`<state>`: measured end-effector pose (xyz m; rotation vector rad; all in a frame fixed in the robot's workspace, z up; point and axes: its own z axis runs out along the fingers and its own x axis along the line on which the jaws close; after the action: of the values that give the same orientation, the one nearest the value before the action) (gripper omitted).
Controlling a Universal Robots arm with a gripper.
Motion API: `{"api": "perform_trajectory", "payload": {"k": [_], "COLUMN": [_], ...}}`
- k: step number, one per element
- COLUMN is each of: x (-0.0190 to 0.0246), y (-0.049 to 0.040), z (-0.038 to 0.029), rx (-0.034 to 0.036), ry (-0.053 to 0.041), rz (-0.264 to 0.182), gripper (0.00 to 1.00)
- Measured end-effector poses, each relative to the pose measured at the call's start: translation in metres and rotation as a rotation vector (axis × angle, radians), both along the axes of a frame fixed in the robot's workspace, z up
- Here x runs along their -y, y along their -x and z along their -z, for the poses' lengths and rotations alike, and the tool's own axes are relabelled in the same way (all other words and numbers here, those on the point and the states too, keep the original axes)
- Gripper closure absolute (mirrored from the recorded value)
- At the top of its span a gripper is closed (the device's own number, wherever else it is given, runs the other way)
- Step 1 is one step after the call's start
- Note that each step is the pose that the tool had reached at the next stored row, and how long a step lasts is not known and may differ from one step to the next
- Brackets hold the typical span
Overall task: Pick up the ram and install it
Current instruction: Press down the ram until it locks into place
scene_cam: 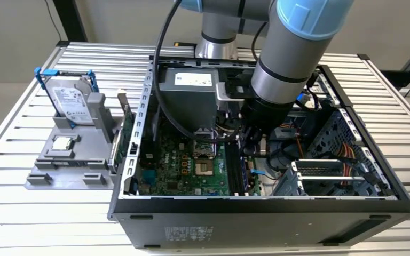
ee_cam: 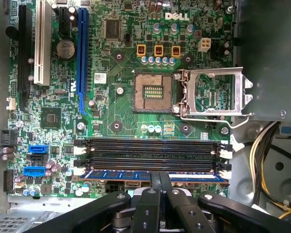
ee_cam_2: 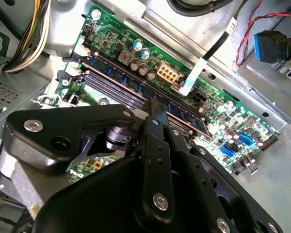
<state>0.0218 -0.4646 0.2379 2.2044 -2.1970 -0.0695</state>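
The ram is a long dark blue-green stick standing on edge in the motherboard slot closest to my gripper. Both wrist views show it, and in the second wrist view the ram runs diagonally across the board. My gripper's two black fingers are shut together, and their tips rest on the stick's upper edge near its middle. Nothing is held between them. In the exterior view my arm reaches down into the open computer case.
Three empty ram slots lie beside the filled one, then the open processor socket with its lever raised. Cables hang by the case wall. Outside the case, a grey holder carries a hard drive and a processor chip.
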Motion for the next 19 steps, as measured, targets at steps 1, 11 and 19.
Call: {"api": "perform_trajectory", "payload": {"k": [1,11,19], "x": [0.0002,0.008,0.0082], "y": [0.0,-0.0001,-0.0002], "z": [0.0001,0.0003,0.0029], "rx": [0.0001,-0.0003,-0.0003], "ry": [-0.0001,0.0002,0.0019], "rz": [0.0,0.0,0.0], "gripper": [1.0,1.0,1.0]}}
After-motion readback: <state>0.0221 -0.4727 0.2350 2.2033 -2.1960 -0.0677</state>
